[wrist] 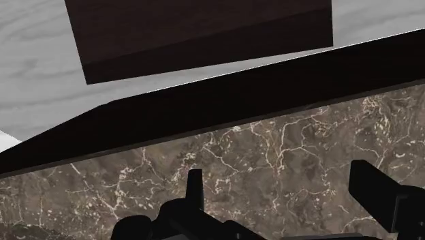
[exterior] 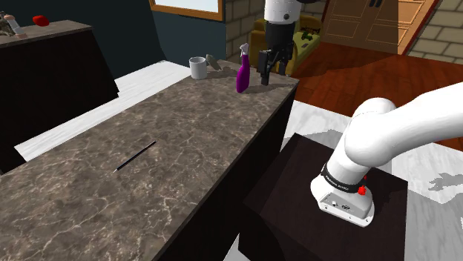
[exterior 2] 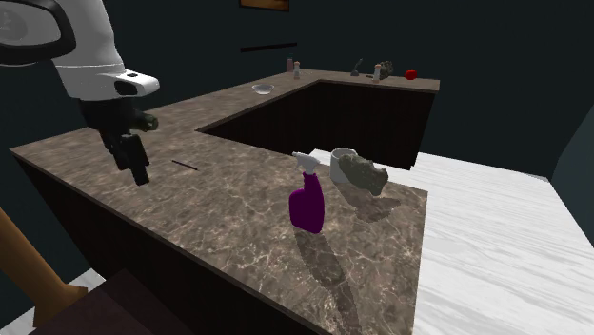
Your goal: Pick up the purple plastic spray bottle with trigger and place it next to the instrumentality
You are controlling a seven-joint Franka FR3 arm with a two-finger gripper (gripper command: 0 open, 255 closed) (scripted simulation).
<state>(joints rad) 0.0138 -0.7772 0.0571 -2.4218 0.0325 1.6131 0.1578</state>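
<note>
The marble-patterned counter [exterior: 185, 148] runs L-shaped through the room, and the task's things stand near its far end in the shoulder view. The white arm [exterior: 401, 126] rises from its dark stand [exterior: 286, 189] and reaches out over that end. The jaws hang above the counter close to its edge. In the wrist view they stand apart, with only bare marble between them.

The purple spray bottle [exterior: 243, 73] stands upright on the counter with its pale trigger head on top, and nothing holds it. In the shoulder view the jaws look to be just to its right, but the second exterior view shows a stretch of counter between them and the bottle [exterior 2: 307, 198]. A white mug [exterior: 197, 67] stands near the bottle, with a grey-green lumpy object [exterior 2: 366, 174] beside the mug. A thin dark rod [exterior: 135, 156] lies flat well apart from them, farther along the counter.

By my reading the task is at its start: the approach is under way, and the grasp, lift, carry and set-down are all left. I cannot tell whether the instrumentality is the spray bottle, the rod or the lumpy object.
</note>
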